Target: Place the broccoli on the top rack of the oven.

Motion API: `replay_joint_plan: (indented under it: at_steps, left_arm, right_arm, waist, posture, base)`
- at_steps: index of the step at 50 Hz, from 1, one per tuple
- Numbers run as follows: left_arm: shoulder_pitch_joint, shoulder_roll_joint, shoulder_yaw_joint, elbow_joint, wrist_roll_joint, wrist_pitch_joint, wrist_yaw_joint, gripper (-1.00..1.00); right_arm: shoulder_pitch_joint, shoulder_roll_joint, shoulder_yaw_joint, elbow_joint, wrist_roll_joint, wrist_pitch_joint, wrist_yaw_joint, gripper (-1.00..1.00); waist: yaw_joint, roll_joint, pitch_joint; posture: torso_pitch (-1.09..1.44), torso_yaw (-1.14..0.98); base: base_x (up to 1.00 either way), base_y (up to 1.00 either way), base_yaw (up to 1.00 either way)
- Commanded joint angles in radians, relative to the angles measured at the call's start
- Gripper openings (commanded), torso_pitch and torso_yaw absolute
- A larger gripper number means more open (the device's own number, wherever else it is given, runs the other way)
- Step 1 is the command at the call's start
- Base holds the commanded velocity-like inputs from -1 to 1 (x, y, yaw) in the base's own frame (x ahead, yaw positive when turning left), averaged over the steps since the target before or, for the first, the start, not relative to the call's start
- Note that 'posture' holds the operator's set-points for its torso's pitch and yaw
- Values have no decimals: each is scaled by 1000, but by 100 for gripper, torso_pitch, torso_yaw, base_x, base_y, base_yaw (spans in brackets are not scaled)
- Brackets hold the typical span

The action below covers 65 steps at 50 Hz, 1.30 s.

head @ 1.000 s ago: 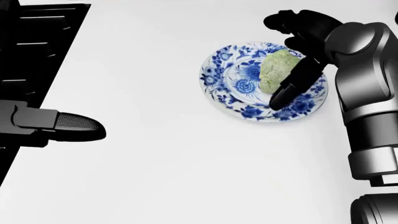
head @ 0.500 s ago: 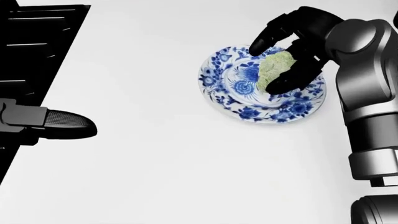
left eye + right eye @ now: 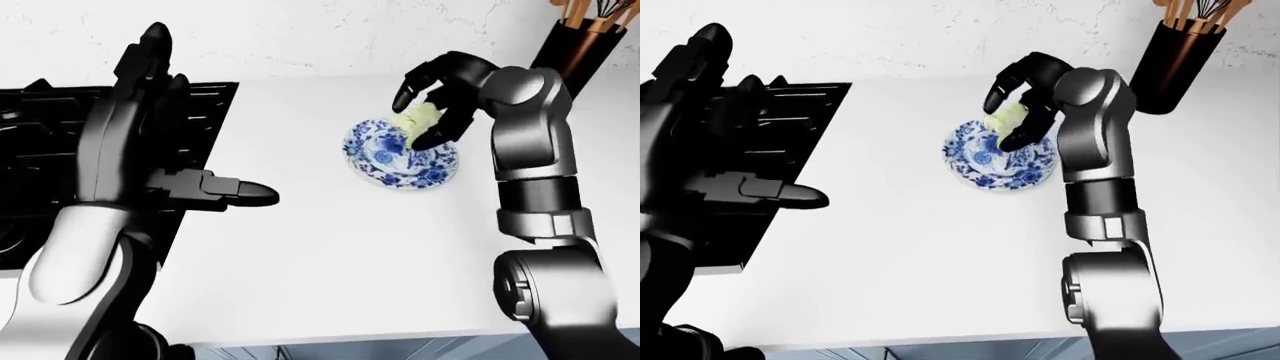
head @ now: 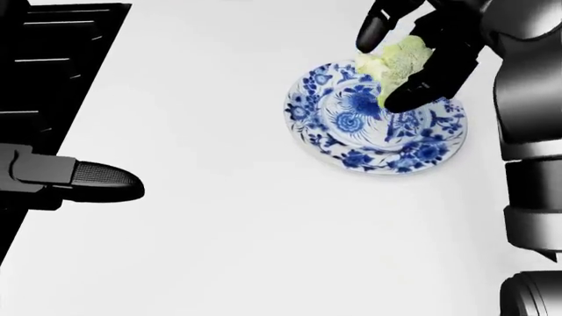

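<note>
1. Since the earlier frames: right hand (image 4: 400, 49) closed round broccoli (image 4: 400, 58) and shifted toward top of head view; broccoli now over plate's upper rim, not plate centre. Left hand shows almost no change.
2. Broccoli: pinched between dark fingers (image 4: 420, 89) of right hand, above upper-right part of blue-and-white plate (image 4: 351, 155). Looks lifted or nearly lifted off plate; contact with rim cannot be told.
3. Step in hand, judged: pick-up, lift phase. Oven and rack not visible in any view.
4. To do it well: keep fingers shut firmly, soft lumpy shape likely to roll out of a three-finger pinch. Raise straight up clear of plate rim before moving sideways, otherwise plate may be dragged across tabletop (image 4: 228, 217). Keep wrist level during carry.
5. Right arm pose: forearm rising from lower right of eye views, elbow bent, wrist curled over and down onto plate, fingers wrapped on both sides of broccoli.
6. Left hand (image 3: 215, 187): empty, fingers spread and extended, held well left of plate, over edge of black stove (image 3: 40, 150). One finger pointing toward plate, others pointing up in left-eye view.
7. Utensil holder (image 3: 1175, 64) up and right of plate, well apart, no obstruction to lift.
</note>
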<state>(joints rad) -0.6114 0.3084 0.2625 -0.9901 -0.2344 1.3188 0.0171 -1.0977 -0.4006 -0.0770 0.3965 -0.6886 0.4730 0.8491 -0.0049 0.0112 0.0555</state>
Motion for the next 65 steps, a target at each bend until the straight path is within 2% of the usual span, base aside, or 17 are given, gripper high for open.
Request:
replay_joint_plan:
  at_steps: [1, 4, 15, 20, 21, 23, 31, 34, 40, 43, 45, 46, 53, 56, 62, 64, 65]
  left_arm:
    - [-30, 6, 5, -17, 10, -21, 5, 100]
    - [-44, 2, 15, -25, 10, -5, 6, 100]
    - [-63, -28, 46, -57, -38, 42, 37, 100]
    - [-32, 8, 58, -57, -125, 17, 90, 100]
    - [-31, 14, 60, -57, -142, 17, 105, 100]
    - [-26, 24, 60, -57, -172, 13, 132, 100]
    - [41, 62, 57, -57, -270, -47, 215, 100]
    - [3, 86, 68, -38, -259, -25, 198, 100]
    - [-23, 62, 31, -37, -198, -14, 173, 100]
    - [-24, 63, 39, -32, -176, -17, 152, 100]
    - [-23, 59, 41, -31, -164, -16, 142, 100]
    - [-23, 55, 42, -32, -159, -15, 137, 100]
    - [-26, 44, 40, -42, -124, 2, 109, 100]
    - [-21, 42, 37, -39, -108, -4, 99, 100]
    - [-21, 31, 44, -51, -86, 9, 79, 100]
    - [-19, 29, 43, -52, -79, 8, 73, 100]
    - [-17, 30, 41, -52, -74, 8, 69, 100]
  right_arm:
    - [-46, -18, -16, -69, -3, 22, 3, -73]
    - [-37, -6, -30, -159, 8, 84, 5, -98]
    - [27, 65, -31, -598, 69, 438, -64, -100]
    - [2, 110, -111, -731, 180, 576, -288, -100]
    - [-27, 162, -174, -779, 255, 642, -356, -100]
    - [35, 32, -32, -831, 284, 671, -307, -100]
    - [93, 97, -123, -1087, 409, 788, -526, -100]
    - [136, 67, -123, -1096, 474, 760, -564, -100]
    - [191, 57, -111, -1120, 559, 754, -625, -100]
    - [192, 51, -109, -1115, 577, 755, -651, -100]
    - [182, 48, -102, -1124, 587, 769, -662, -100]
    - [184, 41, -90, -1128, 592, 766, -658, -100]
    - [187, 35, -99, -1134, 613, 766, -670, -100]
    - [181, 36, -99, -1137, 620, 769, -677, -100]
    - [182, 21, -75, -1143, 618, 759, -665, -100]
    - [179, 28, -81, -1140, 616, 759, -663, -100]
    - [181, 25, -75, -1141, 614, 756, -660, -100]
  waist:
    - [-1, -1, -26]
    - [-1, -2, -24]
    - [4, -3, -16]
    - [5, 0, -15]
    - [6, 0, -16]
    - [6, 1, -16]
    - [9, 2, -11]
    - [5, 7, -73]
    - [-2, 43, -57]
    - [-16, 16, -57]
    - [-25, -69, -45]
    - [-28, -82, -57]
    - [-33, -63, -65]
    - [-38, -78, -53]
    - [-73, 6, -17]
    - [-80, 71, -21]
    - [-81, 132, -44]
  posture:
    - [0, 0]
    - [0, 0]
    - [0, 0]
    - [0, 0]
    - [0, 0]
    - [0, 0]
    - [0, 0]
    - [0, 0]
    - [0, 0]
    - [0, 0]
    - [0, 0]
    - [0, 0]
    - [0, 0]
    - [0, 0]
    - [0, 0]
    - [0, 0]
    - [0, 0]
  base:
    - [0, 0, 0]
    - [0, 0, 0]
    - [0, 0, 0]
    - [0, 0, 0]
    - [0, 0, 0]
    - [0, 0, 0]
    - [0, 0, 0]
    - [-54, 0, 0]
    - [-76, 0, 0]
    - [-65, 5, 0]
    - [-71, 30, 0]
    - [-70, 34, 0]
    - [-71, 38, 0]
    - [-71, 82, 0]
    - [-28, 100, 0]
    - [0, 100, 0]
    - [0, 100, 0]
